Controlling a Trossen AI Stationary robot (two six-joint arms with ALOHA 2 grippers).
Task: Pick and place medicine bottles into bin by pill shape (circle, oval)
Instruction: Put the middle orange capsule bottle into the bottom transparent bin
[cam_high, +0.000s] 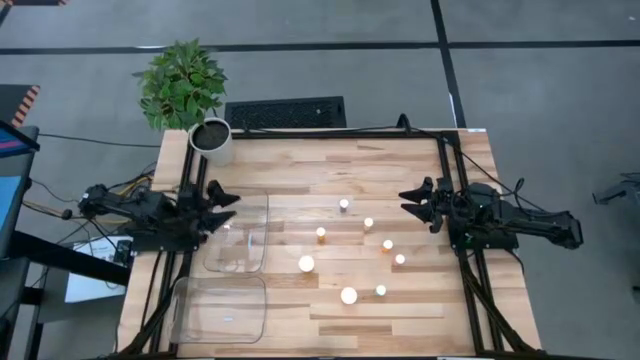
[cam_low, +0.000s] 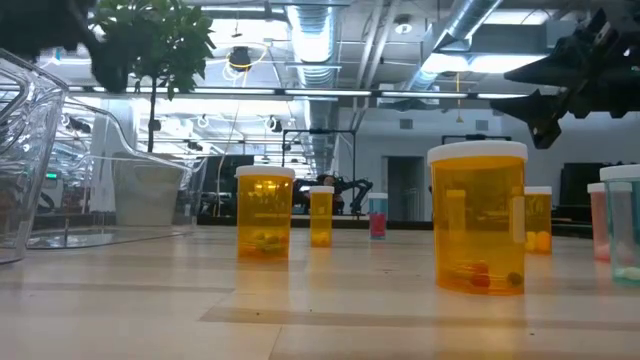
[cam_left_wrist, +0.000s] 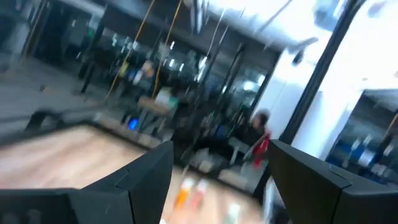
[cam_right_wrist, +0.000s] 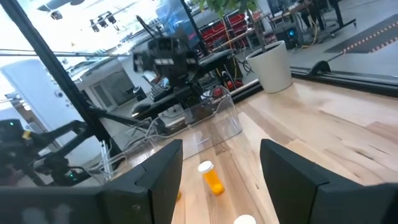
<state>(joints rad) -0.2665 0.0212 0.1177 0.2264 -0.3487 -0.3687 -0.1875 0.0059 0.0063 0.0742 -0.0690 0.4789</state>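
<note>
Several small orange pill bottles with white caps stand upright on their bases on the wooden table (cam_high: 330, 165); two are larger, one bottle (cam_high: 306, 264) and another (cam_high: 348, 295). The smaller ones include the bottle (cam_high: 343, 205) farthest back. In the low view one large bottle stands nearest. My left gripper (cam_high: 226, 209) is open and empty, above the far clear bin (cam_high: 240, 232). My right gripper (cam_high: 410, 205) is open and empty, to the right of the bottles. Its wrist view shows bottles ahead of the open fingers.
A second clear bin (cam_high: 222, 308) sits at the table's near left. A potted plant in a white pot (cam_high: 212, 140) stands at the far left corner. A black object (cam_high: 285, 112) lies just beyond the far edge. Bare wood lies between bins and bottles.
</note>
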